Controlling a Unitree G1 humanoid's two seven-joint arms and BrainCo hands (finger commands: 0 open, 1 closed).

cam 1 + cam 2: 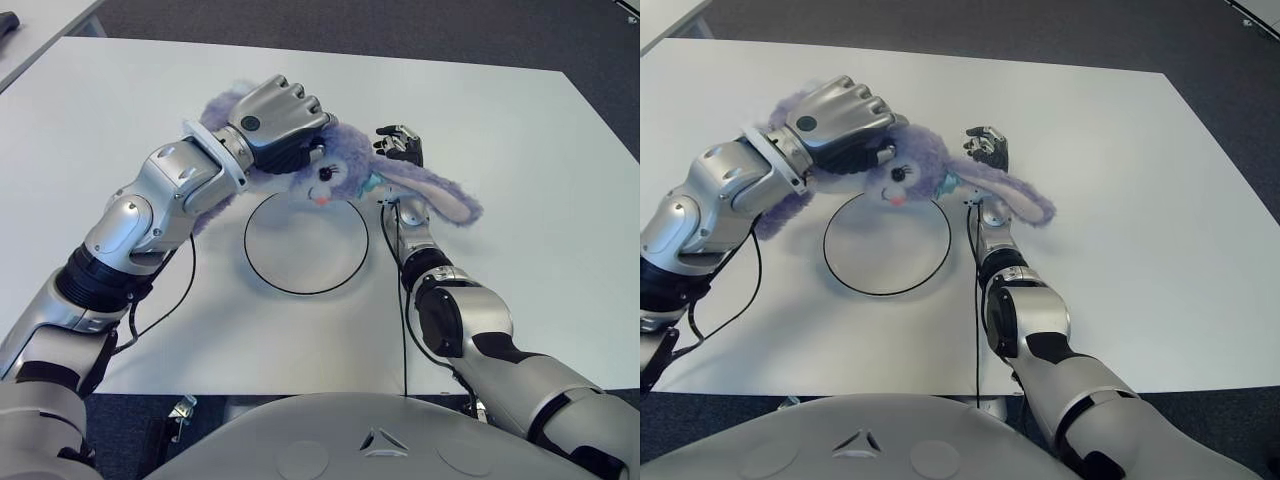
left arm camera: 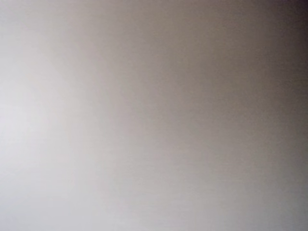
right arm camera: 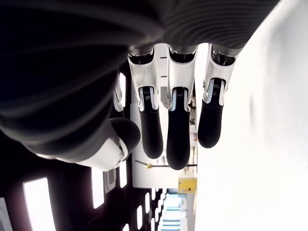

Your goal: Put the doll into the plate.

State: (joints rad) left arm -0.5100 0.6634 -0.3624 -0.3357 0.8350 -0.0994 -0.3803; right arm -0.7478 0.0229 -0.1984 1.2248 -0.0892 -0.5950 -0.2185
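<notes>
Doll carried over the far rim of the plate, not yet set down.

The white surface point(image 1: 520, 150) holds a flat white plate point(image 1: 305, 275) with a dark rim, lying close in front of the robot. The left hand point(image 1: 278, 120) reaches across from the left, its fingers curled down around the fluffy purple doll point(image 1: 340, 175), a long-eared rabbit, gripping it by the head and body; the grip from above looks chosen so the toy can be lowered straight into the plate. The doll hangs over the plate's far edge, one ear trailing right. The right hand point(image 1: 400, 143) shows just beyond that ear, idle, its fingers point(image 3: 175, 137) loosely extended and holding nothing. The left wrist view shows nothing usable.
</notes>
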